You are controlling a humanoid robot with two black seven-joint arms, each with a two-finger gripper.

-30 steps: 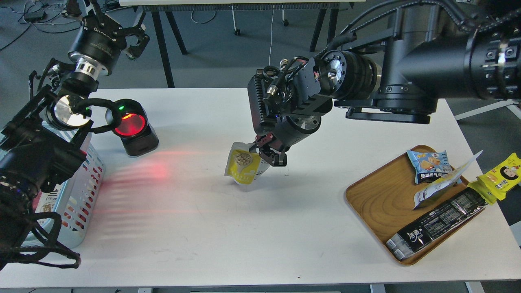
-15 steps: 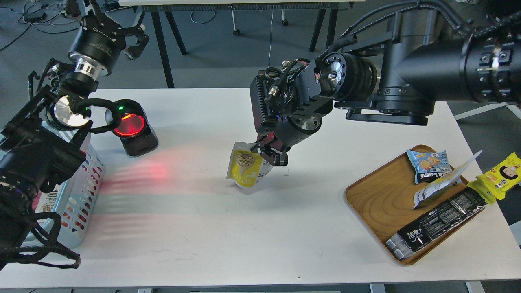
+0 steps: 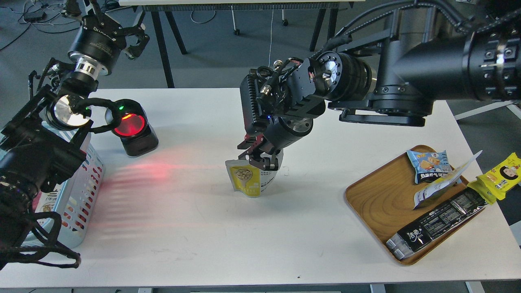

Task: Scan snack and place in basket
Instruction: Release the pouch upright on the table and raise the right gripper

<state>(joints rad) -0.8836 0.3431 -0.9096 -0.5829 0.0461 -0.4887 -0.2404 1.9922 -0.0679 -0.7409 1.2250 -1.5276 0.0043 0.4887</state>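
Observation:
The snack [image 3: 249, 180], a yellow pouch with a silvery top and a round picture of beige balls, stands upright on the middle of the white table [image 3: 260, 228]. My right gripper [image 3: 260, 160] is partly open at the pouch's top edge and no longer holds it. The light blue slotted basket [image 3: 77, 191] stands at the table's left edge, partly hidden by my left arm. My left gripper [image 3: 132, 38] is raised at the far left, beyond the table's back edge, open and empty.
A black scanner [image 3: 132, 126] with a glowing red window stands at the back left and casts red light on the table towards the pouch. A brown wooden tray [image 3: 378, 203] at the right holds a blue pouch, a white-and-blue pouch and a long black packet. A yellow packet [image 3: 498, 177] lies beside it.
My right gripper has turned and shifted slightly left and opened; the pouch now stands more upright, its face turned more towards me. The left arm has not moved.

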